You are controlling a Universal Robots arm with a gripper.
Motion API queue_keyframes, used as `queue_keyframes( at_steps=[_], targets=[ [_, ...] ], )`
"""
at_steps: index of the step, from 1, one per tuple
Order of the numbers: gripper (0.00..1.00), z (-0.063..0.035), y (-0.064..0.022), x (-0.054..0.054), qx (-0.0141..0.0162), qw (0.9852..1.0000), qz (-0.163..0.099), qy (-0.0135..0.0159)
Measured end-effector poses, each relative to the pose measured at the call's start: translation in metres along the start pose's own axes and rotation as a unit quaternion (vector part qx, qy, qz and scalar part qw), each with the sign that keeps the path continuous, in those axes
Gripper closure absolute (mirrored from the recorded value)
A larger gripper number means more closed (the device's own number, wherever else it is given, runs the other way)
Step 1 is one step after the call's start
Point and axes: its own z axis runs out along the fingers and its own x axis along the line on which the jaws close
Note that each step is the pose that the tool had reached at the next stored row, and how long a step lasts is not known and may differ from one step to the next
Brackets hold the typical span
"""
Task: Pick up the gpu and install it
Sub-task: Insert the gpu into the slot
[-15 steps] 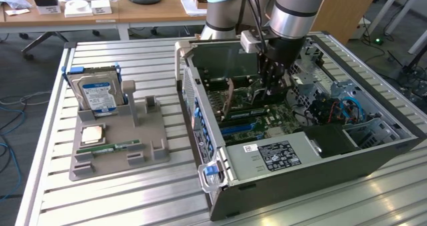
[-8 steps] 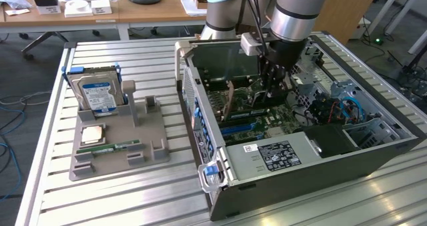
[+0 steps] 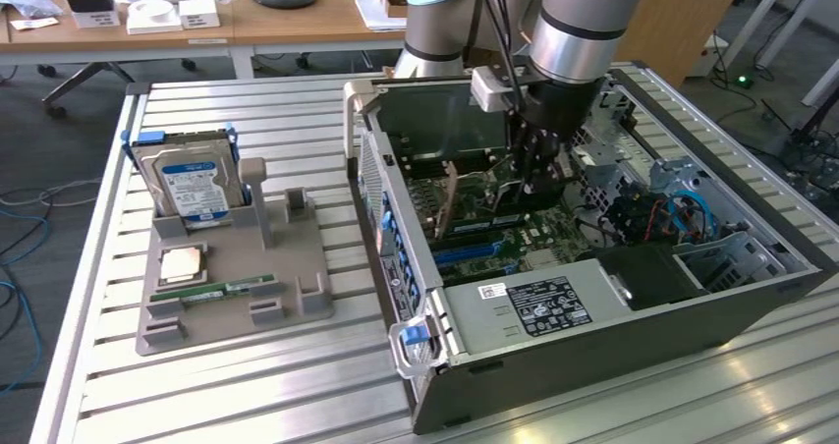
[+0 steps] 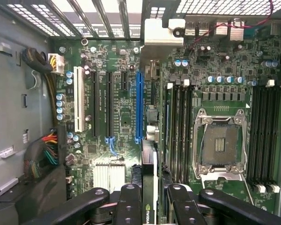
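My gripper [image 4: 152, 199] is clamped on the graphics card [image 4: 148, 161], held edge-on between my fingers [image 4: 129, 202], just over the blue slot [image 4: 139, 105]. It looks slightly off the slot's line; pressing could jam it or scrape the board [image 4: 126, 123].

I'm seeing the motherboard [image 4: 126, 117] showing green, with a blue slot [image 4: 139, 105] and a white slot [image 4: 78, 105] standing out. The gpu [image 4: 149, 180] is showing black with a green mark. Exterior view, nine o'clock of the dark grey case [image 3: 616, 326]: the hard drive [image 3: 195, 184] is showing a blue-and-white label.
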Motion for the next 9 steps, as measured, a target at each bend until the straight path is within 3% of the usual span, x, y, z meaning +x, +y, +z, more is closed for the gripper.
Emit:
queue_keyframes(
  at_steps=[9],
  targets=[
    [0.74, 0.0007, 0.0023, 0.0038, 0.0000, 1.0000, 0.000, 0.0000]
  ],
)
